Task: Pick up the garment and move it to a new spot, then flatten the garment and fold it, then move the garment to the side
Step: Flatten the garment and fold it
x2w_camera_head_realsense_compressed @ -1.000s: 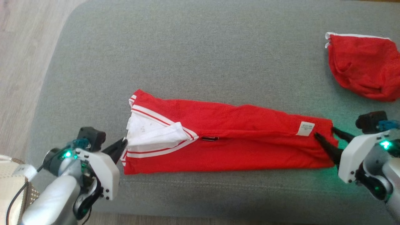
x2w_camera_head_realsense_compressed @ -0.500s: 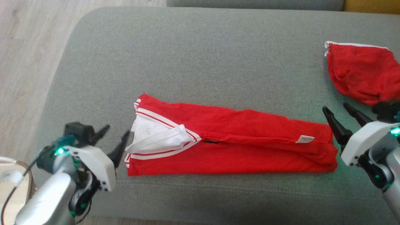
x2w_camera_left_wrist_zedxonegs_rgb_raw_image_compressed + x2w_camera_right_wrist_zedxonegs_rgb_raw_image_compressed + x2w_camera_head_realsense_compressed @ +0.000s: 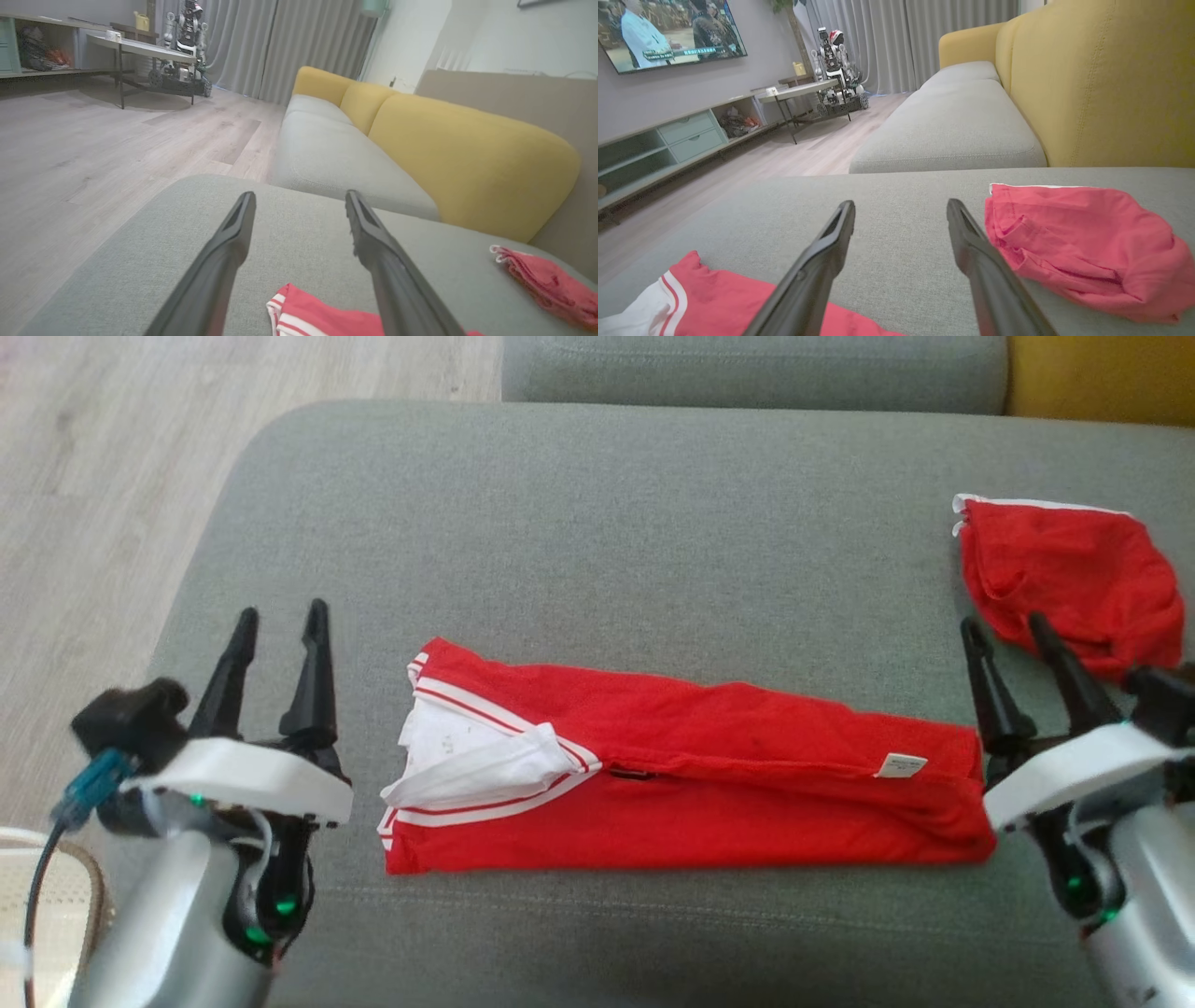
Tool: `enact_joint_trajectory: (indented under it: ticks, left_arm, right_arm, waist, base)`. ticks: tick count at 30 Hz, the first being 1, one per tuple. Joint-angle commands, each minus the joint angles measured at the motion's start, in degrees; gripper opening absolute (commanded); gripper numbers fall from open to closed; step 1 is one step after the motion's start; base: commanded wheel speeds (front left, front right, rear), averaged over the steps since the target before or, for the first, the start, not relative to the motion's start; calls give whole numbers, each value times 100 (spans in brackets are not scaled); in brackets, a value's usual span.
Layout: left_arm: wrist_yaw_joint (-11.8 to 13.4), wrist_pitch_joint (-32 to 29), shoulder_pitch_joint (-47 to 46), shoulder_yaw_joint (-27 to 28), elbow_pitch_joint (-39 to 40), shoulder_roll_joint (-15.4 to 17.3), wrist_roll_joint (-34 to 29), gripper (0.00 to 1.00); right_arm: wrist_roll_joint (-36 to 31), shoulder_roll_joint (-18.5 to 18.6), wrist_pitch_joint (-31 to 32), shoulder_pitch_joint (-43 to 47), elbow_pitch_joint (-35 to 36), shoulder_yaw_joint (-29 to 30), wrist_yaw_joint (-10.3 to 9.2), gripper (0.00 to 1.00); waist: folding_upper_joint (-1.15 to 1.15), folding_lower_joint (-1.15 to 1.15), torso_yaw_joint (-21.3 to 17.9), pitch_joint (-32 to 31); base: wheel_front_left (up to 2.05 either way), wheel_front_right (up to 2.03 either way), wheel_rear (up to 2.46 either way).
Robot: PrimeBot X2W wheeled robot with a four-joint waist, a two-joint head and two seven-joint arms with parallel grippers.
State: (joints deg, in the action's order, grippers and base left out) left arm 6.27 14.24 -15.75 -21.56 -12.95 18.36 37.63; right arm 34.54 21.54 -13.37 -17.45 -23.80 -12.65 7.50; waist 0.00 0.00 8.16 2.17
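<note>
L gripper (image 3: 282,609), R gripper (image 3: 1004,621) spread, 1 garment (image 3: 747,775), 1 red bundle (image 3: 1074,569)

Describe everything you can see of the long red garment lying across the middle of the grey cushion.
The garment is red, of a fine mesh-like knit, folded lengthwise into a long flat band. It lies slightly slanted on the grey cushion. At its left end white lining shows between white-striped trim; a small white label sits near its right end. Only the cushion touches it: the left tool and right tool stand open, clear of the cloth.
</note>
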Motion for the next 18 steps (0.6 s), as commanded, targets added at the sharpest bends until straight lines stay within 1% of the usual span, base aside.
enact_joint_trajectory:
  ticks: [1, 4, 5, 8, 12, 15, 18]
  left_arm:
    - [100, 69, -66, 517, 395, -61, -149, 100]
    - [77, 73, 194, 873, 720, -393, -589, 100]
    - [77, 73, 194, 873, 720, -393, -589, 100]
    - [16, 74, 463, 1237, 911, -783, -1027, 100]
    - [-176, 74, 774, 1608, 1063, -1199, -1623, 100]
    - [-334, 74, 920, 1823, 1091, -1390, -1905, 100]
    - [-483, 75, 970, 1938, 1062, -1480, -2132, 100]
  right_arm:
    - [-185, -104, -99, 127, 309, 110, -1, 100]
    - [-433, -346, -129, 352, 482, 282, -1, 100]
    - [-433, -346, -129, 352, 482, 282, -1, 100]
    - [-590, -587, -145, 567, 578, 468, -1, 100]
    - [-783, -813, -154, 769, 661, 574, -1, 100]
    - [-881, -903, -157, 823, 686, 598, -1, 100]
    - [-929, -963, -159, 812, 678, 614, -1, 100]
  waist:
    - [0, 0, 3, -45]
    - [0, 0, 8, -61]
    - [0, 0, 8, -61]
    - [0, 0, 3, -76]
    - [0, 0, -20, -51]
    - [0, 0, -40, -21]
    - [0, 0, -58, -2]
  base:
    - [0, 0, 0]
    - [0, 0, 0]
    - [0, 0, 0]
    - [0, 0, 0]
    - [0, 0, 0]
    - [0, 0, 0]
    - [0, 0, 0]
